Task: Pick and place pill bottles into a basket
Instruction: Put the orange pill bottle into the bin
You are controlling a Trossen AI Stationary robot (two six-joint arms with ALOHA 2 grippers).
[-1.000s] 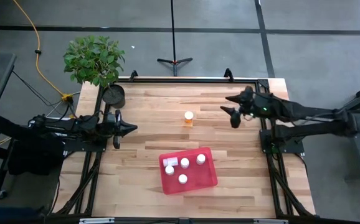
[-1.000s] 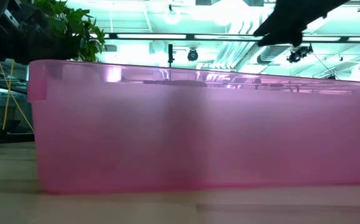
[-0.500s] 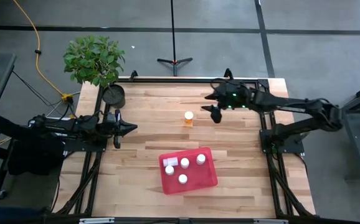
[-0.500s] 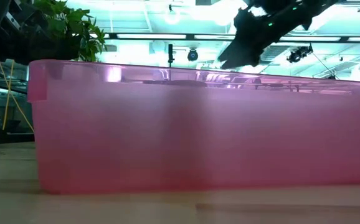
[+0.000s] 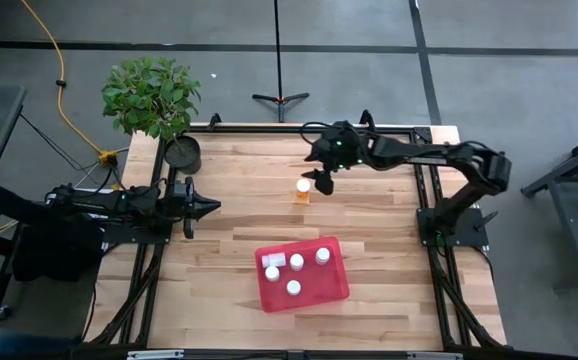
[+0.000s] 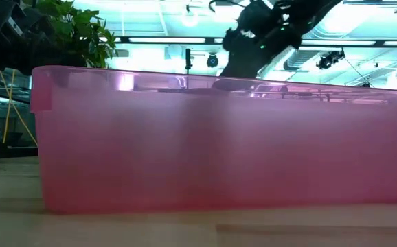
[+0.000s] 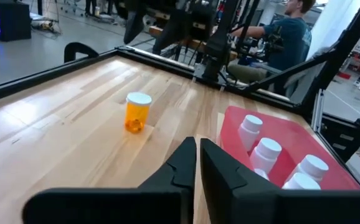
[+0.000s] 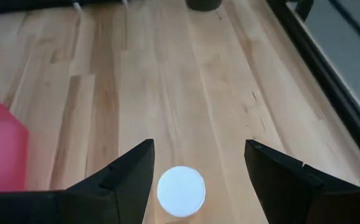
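Hovering my spread right gripper [image 5: 322,181] over the amber bottle [image 5: 303,190], label hidden; left gripper [image 7: 197,163] clenched, empty.

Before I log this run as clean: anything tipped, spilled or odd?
One white bottle lies tipped on its side in the basket. The amber-orange white-capped pill bottle stands upright on the wooden table, and the white pill bottles sit inside the red rectangular plastic basket.

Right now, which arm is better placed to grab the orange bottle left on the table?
Right. Its open claw hangs just beside the orange bottle, the white cap between its fingers in the wrist view; the left claw waits shut, farther off.
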